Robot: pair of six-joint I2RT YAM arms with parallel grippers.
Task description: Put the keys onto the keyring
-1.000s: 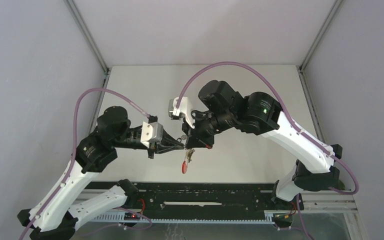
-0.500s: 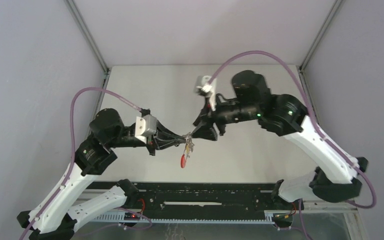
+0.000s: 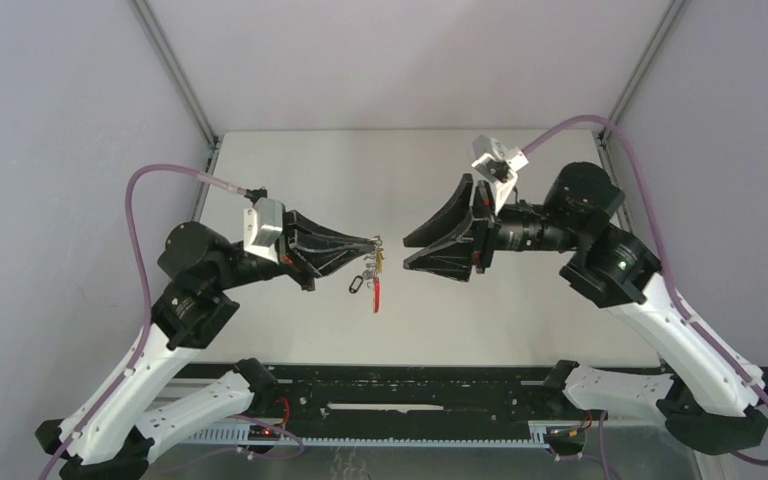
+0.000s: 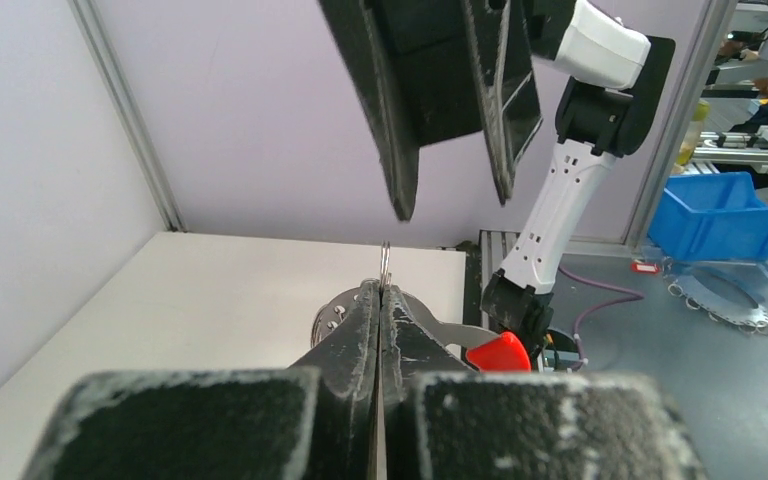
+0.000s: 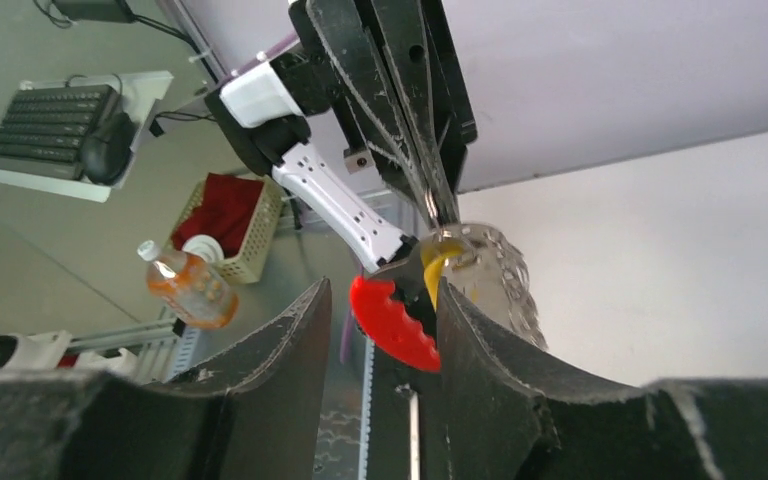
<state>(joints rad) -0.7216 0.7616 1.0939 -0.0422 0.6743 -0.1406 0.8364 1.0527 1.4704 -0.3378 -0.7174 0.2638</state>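
My left gripper (image 3: 374, 240) is shut on a thin silver wire ring (image 4: 386, 262) of the keyring, held in the air over the table's middle. The red curved band (image 3: 376, 295) hangs below it, also seen as the red band (image 5: 395, 325) in the right wrist view. A key with a yellow tag (image 5: 440, 255) hangs in the bunch, and a silver key blade (image 4: 450, 335) shows beside my left gripper (image 4: 381, 290). A small dark piece (image 3: 357, 285) dangles too; I cannot tell what it is. My right gripper (image 3: 407, 253) is open, a short way right of the bunch, holding nothing.
A black rail (image 3: 390, 400) runs along the table's near edge between the arm bases. Grey walls and metal posts (image 3: 175, 75) close in the white table (image 3: 290, 180) on three sides. A blue bin (image 4: 725, 215) and an orange bottle (image 5: 188, 285) lie outside the cell.
My right gripper has opened, let go of the bunch and drawn back to the right. My left gripper has stayed shut on the ring and lifted slightly, the bunch swinging under it.
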